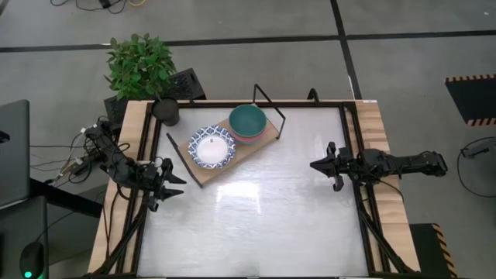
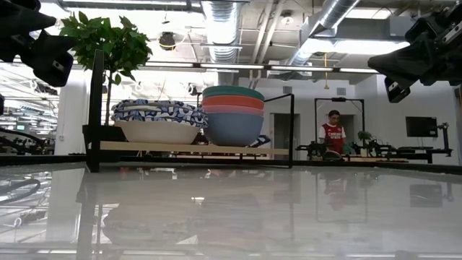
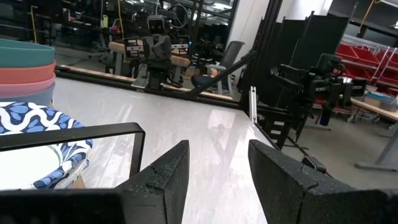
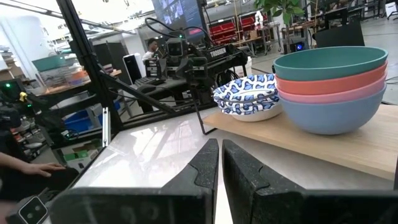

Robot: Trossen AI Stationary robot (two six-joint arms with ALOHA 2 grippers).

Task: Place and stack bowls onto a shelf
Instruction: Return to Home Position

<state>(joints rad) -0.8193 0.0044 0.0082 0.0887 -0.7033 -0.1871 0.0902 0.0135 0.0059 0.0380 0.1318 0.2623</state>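
Observation:
The light-wood shelf stands on black wire legs at the table's far left. On it sit a stack of shallow blue-patterned bowls and, beside it, a stack of plain bowls, teal on top, pink-red and blue below. Both stacks show in the right wrist view too. My left gripper hovers open at the table's left edge, near the shelf's near end. My right gripper hovers at the right side, fingers nearly together, holding nothing.
A plant in a dark pot stands on the table's far left corner. Black frame rails run along both sides. A person stands far behind the table. The pale tabletop stretches bare from shelf to near edge.

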